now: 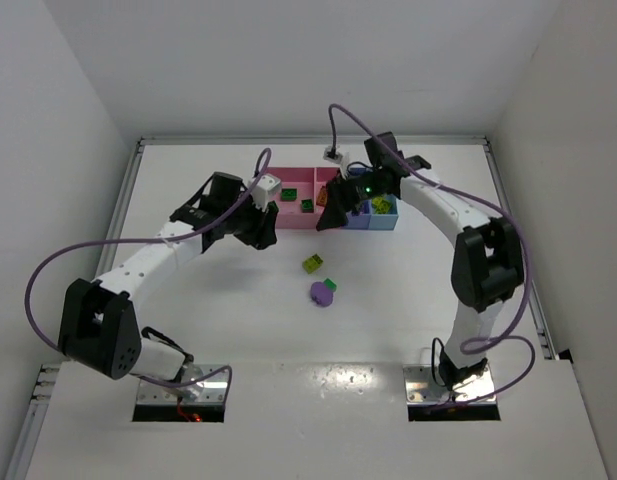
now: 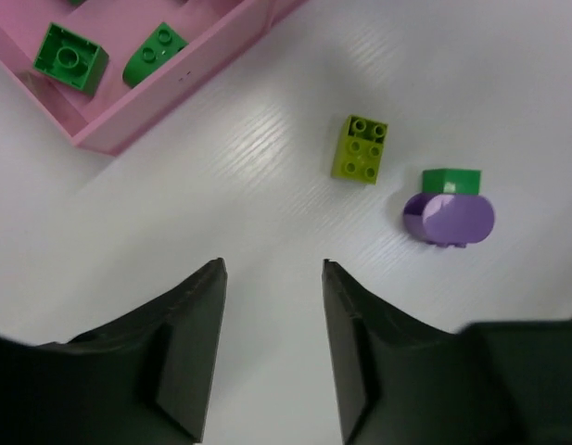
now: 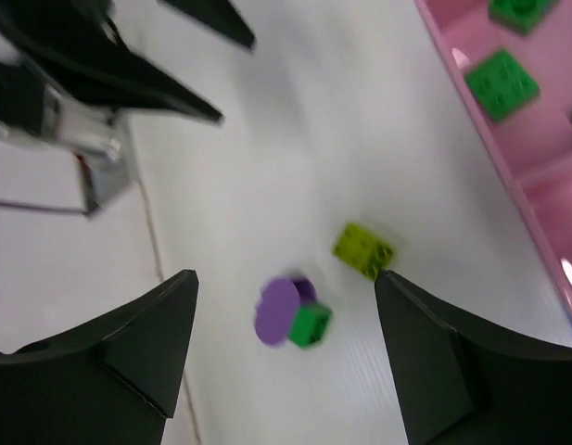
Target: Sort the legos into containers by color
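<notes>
The tray (image 1: pixel 300 223) stands at the table's middle back, pink compartments on the left and blue ones (image 1: pixel 384 222) on the right. Green bricks (image 2: pixel 69 57) lie in a pink compartment (image 2: pixel 174 88). A yellow-green brick (image 1: pixel 313 264) lies on the table in front of the tray. Nearer lies the round purple piece (image 1: pixel 320 294) with a green brick (image 1: pixel 330 284) joined to it. My left gripper (image 2: pixel 272 264) is open and empty above bare table, left of both pieces. My right gripper (image 3: pixel 286 274) is open and empty, high up near the tray's front edge.
White walls close the table on three sides. An orange brick (image 1: pixel 321 197) and yellow-green bricks (image 1: pixel 382 206) lie in the tray. The two grippers hang close together in front of the tray (image 3: pixel 485 148). The left gripper's fingers (image 3: pixel 128 79) show in the right wrist view.
</notes>
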### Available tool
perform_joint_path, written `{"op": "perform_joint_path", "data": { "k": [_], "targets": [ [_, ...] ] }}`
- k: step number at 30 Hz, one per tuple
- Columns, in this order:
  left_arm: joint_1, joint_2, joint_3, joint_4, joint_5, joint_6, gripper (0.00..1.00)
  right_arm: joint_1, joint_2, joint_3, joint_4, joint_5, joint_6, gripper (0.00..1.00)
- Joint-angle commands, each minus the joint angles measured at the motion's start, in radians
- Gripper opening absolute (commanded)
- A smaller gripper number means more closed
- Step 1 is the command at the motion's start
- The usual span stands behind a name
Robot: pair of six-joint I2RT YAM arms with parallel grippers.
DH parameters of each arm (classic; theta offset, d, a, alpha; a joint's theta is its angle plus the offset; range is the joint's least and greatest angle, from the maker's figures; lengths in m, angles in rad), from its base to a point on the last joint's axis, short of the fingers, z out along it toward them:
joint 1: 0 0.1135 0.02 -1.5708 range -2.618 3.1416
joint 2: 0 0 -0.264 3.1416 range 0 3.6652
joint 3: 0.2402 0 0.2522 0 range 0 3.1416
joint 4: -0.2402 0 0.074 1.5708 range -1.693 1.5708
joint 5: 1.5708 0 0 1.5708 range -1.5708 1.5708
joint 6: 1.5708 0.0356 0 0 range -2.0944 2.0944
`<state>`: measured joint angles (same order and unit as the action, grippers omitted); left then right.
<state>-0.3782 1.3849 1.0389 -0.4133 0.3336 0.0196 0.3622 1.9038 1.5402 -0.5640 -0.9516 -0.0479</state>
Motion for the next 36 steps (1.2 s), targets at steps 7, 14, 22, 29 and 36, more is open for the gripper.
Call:
{"op": "perform_joint_path", "data": {
  "k": [7,14,22,29,36],
  "targets": [
    [0.051,-0.040,0.023,0.008,-0.090,-0.061,0.64,0.058,-0.138,-0.123,-0.171,0.258,-0.375,0.76],
    [0.206,-0.078,0.035,0.030,0.122,-0.101,0.76,0.116,-0.112,-0.189,-0.166,0.226,-0.695,0.76],
    [0.352,-0.057,0.075,-0.027,0.326,-0.090,0.77,0.171,0.027,-0.074,-0.235,0.223,-0.998,0.76],
    [0.423,-0.044,0.085,-0.058,0.335,-0.090,0.77,0.216,0.136,-0.028,-0.232,0.277,-1.138,0.76],
    [0.453,-0.035,0.085,-0.058,0.335,-0.090,0.77,0.235,0.184,-0.018,-0.168,0.332,-1.159,0.76]
  ]
}}
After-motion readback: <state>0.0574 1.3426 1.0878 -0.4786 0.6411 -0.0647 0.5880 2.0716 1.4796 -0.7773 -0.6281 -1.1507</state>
